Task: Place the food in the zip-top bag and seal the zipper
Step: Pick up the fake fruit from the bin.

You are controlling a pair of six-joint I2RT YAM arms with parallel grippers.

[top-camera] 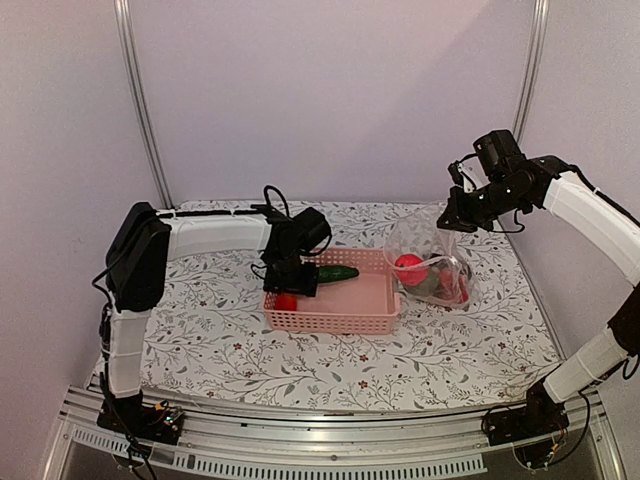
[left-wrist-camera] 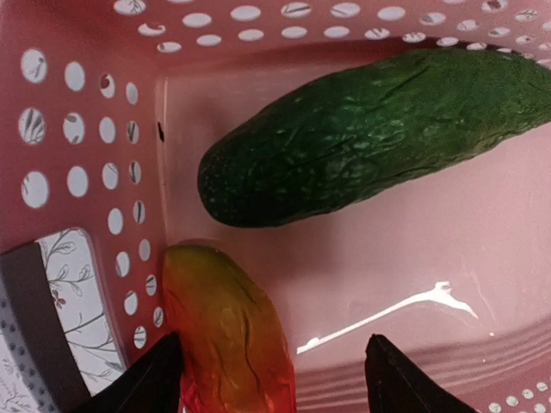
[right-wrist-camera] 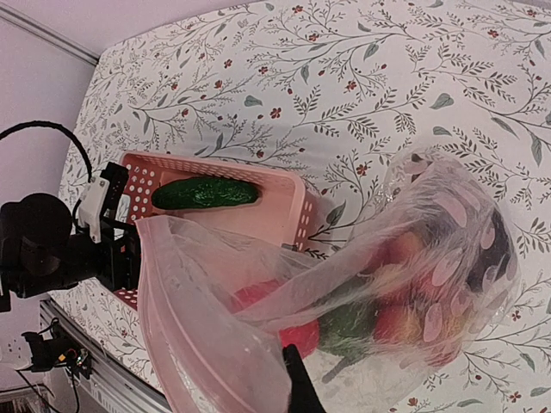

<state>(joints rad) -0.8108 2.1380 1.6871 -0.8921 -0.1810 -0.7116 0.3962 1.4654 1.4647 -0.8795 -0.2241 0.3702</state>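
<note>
One pink basket (top-camera: 330, 318) and one clear zip-top bag (top-camera: 430, 260). The basket holds two pieces of food: one green cucumber (left-wrist-camera: 370, 138) and one red-orange piece (left-wrist-camera: 228, 335). Inside the bag, one round red piece (top-camera: 408, 268) and one dark green piece (right-wrist-camera: 344, 331) can be counted (other pieces blur behind the crinkled plastic, so the total cannot be told). Two grippers are present: the left gripper (left-wrist-camera: 271, 379) and the right gripper (top-camera: 448, 225).
</note>
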